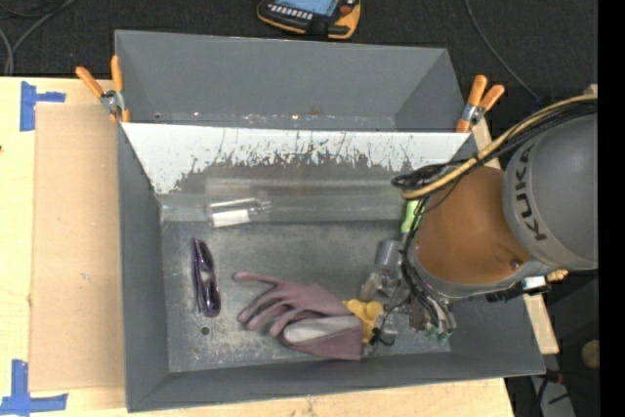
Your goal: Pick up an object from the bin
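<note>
My gripper (388, 296) is low over the bin's front right floor, under the orange wrist cover. Right at its left side lies a small yellow thing (362, 311), touching or nearly touching it. A mauve glove (293, 310) lies flat on the floor with its cuff end against the yellow thing and the gripper, and its fingers spread toward the left. Something pale, white-grey, lies on the glove's cuff (311, 333).
Folded purple glasses (204, 276) lie at the left of the floor. A clear plastic bottle (237, 209) rests on its side at the foot of the back wall. The arm and its cables cover the bin's right side.
</note>
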Available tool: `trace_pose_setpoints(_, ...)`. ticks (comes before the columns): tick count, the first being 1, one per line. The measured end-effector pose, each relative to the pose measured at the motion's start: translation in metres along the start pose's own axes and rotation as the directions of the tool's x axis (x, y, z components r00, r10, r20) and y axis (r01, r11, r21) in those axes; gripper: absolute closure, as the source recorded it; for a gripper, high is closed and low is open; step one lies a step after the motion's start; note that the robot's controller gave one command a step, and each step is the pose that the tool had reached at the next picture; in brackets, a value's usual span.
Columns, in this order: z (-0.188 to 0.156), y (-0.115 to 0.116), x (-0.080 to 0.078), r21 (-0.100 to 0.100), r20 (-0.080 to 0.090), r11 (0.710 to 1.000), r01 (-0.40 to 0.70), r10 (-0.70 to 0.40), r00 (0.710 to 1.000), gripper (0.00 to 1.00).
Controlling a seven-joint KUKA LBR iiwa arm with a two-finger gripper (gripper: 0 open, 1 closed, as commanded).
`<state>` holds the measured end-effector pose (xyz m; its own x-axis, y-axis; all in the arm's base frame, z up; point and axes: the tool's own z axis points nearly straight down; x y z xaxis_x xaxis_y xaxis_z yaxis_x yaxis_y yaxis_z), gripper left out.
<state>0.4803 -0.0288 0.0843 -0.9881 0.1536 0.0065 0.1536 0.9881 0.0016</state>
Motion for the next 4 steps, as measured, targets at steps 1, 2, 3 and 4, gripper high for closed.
trace_pose_setpoints(1,0.000,0.000,0.000,0.000,0.000,1.000,0.000,0.000,1.000,1.00)
trace_pose_setpoints(2,-0.215,0.013,-0.014,-0.001,0.004,0.999,0.043,-0.043,0.999,1.00)
trace_pose_setpoints(3,-0.214,0.013,-0.013,-0.001,0.000,0.999,0.043,-0.043,0.999,1.00)
trace_pose_setpoints(4,-0.166,0.028,-0.044,-0.001,0.000,0.966,0.258,-0.258,0.966,1.00)
